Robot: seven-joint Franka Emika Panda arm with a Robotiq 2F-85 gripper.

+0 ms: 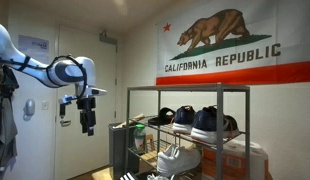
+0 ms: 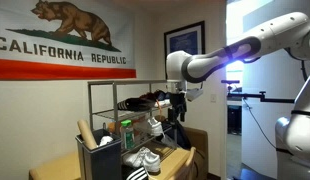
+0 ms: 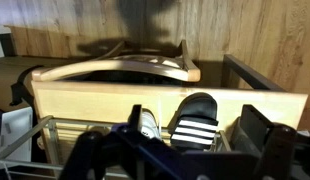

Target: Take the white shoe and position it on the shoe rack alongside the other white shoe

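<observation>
The grey metal shoe rack (image 1: 223,92) (image 2: 92,100) stands under the flag. A white lace-up shoe (image 1: 180,158) (image 2: 145,159) lies on a low tier. A second white shape (image 2: 153,125) sits higher in the rack; I cannot tell whether it is the twin. In the wrist view a white shoe (image 3: 146,126) lies beside a black slide. My gripper (image 1: 87,122) (image 2: 175,112) (image 3: 195,138) hangs in the air beside the rack, open and empty, touching nothing.
Dark navy white-soled sneakers (image 1: 207,121) and a black slide (image 1: 163,117) sit on the upper tier. A black slide with white stripes (image 3: 199,106) (image 2: 135,172) lies low. A bin with a cardboard tube (image 2: 103,150) stands by the rack. A door (image 1: 40,90) is behind the arm.
</observation>
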